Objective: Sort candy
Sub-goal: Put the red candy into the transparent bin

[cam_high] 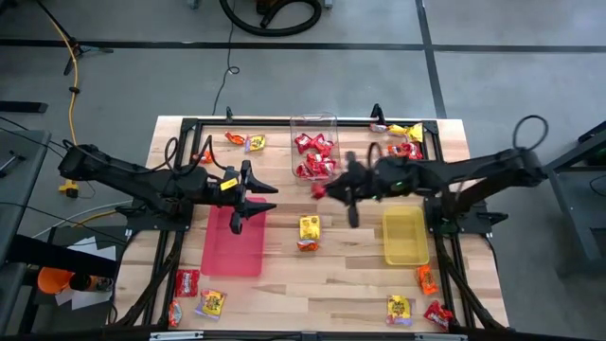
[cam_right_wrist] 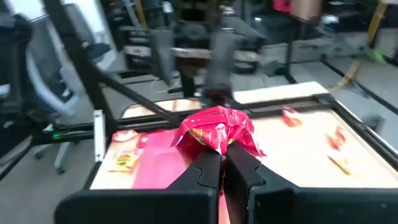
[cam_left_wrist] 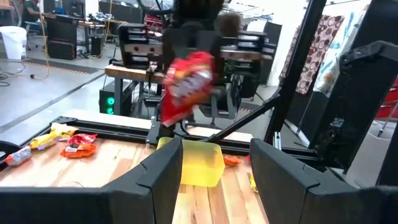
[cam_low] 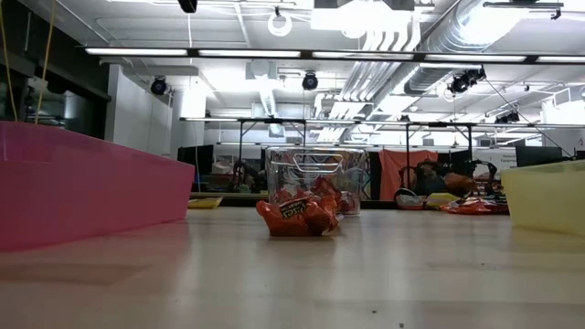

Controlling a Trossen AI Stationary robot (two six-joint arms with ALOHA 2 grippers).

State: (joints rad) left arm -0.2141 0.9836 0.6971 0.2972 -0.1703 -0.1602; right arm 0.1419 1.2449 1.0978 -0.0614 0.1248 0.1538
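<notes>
Right fingers (cam_right_wrist: 222, 163) pinched on red candy (cam_right_wrist: 217, 132), held mid-counter; pink tray (cam_high: 234, 240) lies leftward (left fingers (cam_high: 258, 197) spread, empty, nearer it)

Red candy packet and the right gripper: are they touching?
Touching. The right wrist view shows the right gripper with its fingers shut on the red candy packet.

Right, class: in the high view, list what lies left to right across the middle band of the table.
Left gripper → pink tray → yellow candy packet → right gripper holding a red candy packet → yellow tray.
</notes>
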